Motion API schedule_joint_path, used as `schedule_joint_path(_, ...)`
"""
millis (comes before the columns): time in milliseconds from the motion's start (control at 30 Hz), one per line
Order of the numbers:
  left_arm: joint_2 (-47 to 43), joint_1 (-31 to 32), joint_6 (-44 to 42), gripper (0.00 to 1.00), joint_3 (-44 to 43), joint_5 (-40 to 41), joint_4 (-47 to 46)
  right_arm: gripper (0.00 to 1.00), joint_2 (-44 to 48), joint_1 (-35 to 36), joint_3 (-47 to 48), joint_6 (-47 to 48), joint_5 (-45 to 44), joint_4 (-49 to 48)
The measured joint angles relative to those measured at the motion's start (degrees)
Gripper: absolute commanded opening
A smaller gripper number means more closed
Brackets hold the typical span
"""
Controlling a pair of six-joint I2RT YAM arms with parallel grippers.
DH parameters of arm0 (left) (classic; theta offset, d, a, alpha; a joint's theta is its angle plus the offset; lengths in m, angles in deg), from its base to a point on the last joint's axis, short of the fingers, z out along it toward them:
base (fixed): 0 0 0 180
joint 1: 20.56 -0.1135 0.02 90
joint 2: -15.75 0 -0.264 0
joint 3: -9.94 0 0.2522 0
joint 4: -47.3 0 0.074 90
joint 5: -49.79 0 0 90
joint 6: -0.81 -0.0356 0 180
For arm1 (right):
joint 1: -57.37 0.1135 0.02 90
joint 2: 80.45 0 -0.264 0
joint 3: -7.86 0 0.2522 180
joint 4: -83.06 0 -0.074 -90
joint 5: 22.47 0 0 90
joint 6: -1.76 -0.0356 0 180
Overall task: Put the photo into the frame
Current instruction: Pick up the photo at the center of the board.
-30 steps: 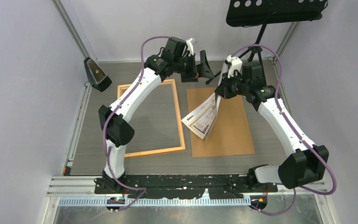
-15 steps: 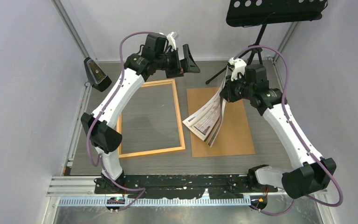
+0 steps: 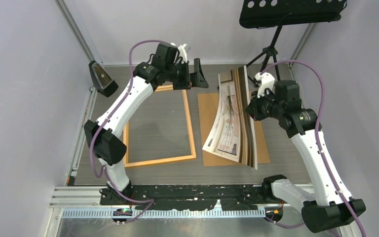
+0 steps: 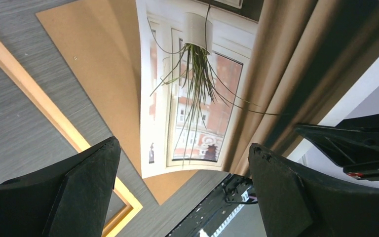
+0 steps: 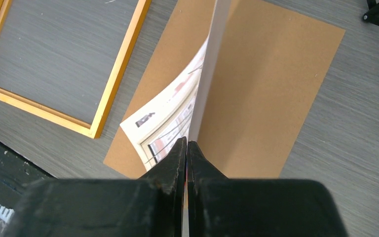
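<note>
A grey wood-grain bench (image 3: 168, 173) inside pale walls carries everything. Nearest, in the lower centre of the top view, the frame (image 3: 163, 161) lies flat with its long sides running near to far. Just right of it lies a brown backing board (image 3: 206, 108). Above the board the photo (image 3: 229, 123) is held up on edge, bowed, with its long axis also running near to far. Its printed face is turned left toward the frame and its white back faces right. Whether its low edge touches the board cannot be told. The right end effector (image 5: 186, 144) is clamped on the raised, curtain-side long edge. The sheet looks light, limp and easily creased, so a second hold on an edge would probably steady it. Farther back, upper centre, the left end effector (image 4: 182, 148) hangs with fingers wide apart, holding nothing.
</note>
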Motion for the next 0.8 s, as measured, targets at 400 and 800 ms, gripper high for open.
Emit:
schedule_joint_path(400, -2.8, 0.9, -2.4, 1.00, -0.2, 1.1, -0.1, 0.06, 0.2, -1.1, -1.5, 0.8, 3.8, 0.3)
schedule_joint_path(800, 0.3, 2.9, 5.4, 0.99, -10.9, 1.6, -2.3, 0.06, -15.3, 3.9, 4.9, -3.0, -0.4, -8.2)
